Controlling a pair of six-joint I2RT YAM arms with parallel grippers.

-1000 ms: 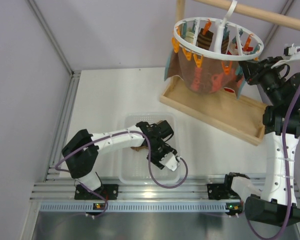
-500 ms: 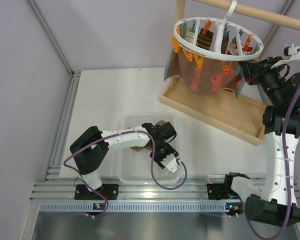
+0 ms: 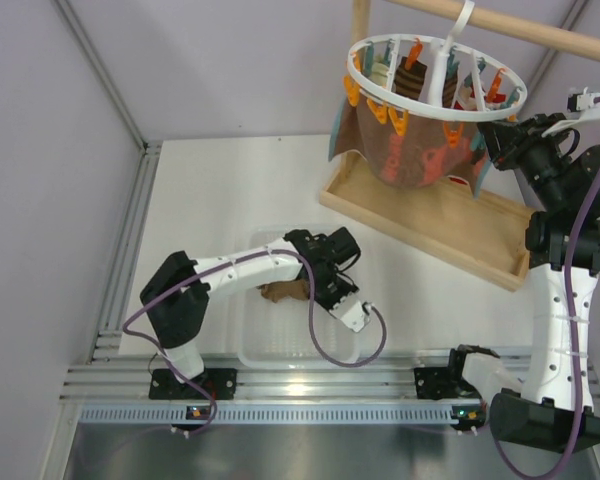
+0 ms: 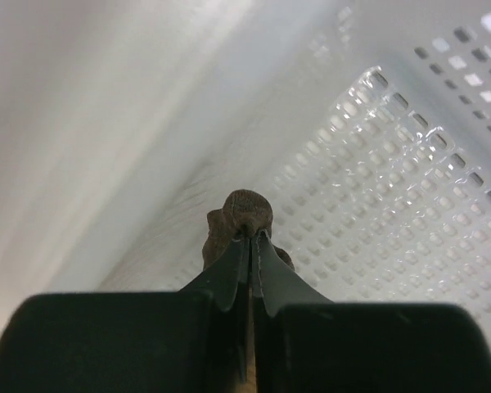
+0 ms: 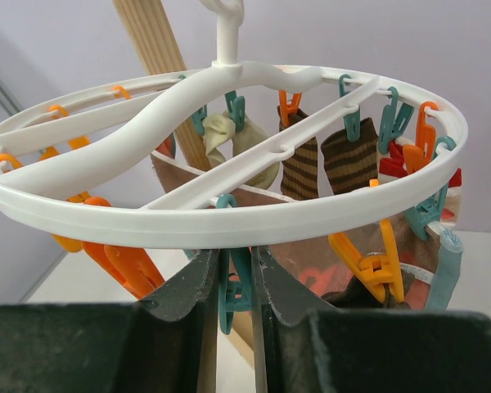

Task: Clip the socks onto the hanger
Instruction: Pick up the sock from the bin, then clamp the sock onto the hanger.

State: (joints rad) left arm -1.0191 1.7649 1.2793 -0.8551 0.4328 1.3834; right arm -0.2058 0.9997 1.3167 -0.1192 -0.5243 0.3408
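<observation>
One dark brown sock (image 4: pixel 244 214), soft and bunched into a rounded knob, is pinched at the very tips of the left tool (image 4: pixel 251 237). Its jaws are pressed together on the sock inside a clear perforated plastic basket (image 4: pixel 393 205) on the white desk (image 3: pixel 220 190). Well apart, the right tool (image 5: pixel 235 255) holds narrow jaws closed on a teal peg (image 5: pixel 229 299) hanging under the smooth white ring of the hanger (image 5: pixel 327 209). Two ribbed striped socks (image 5: pixel 350 160) dangle beyond its fingertips.
</observation>
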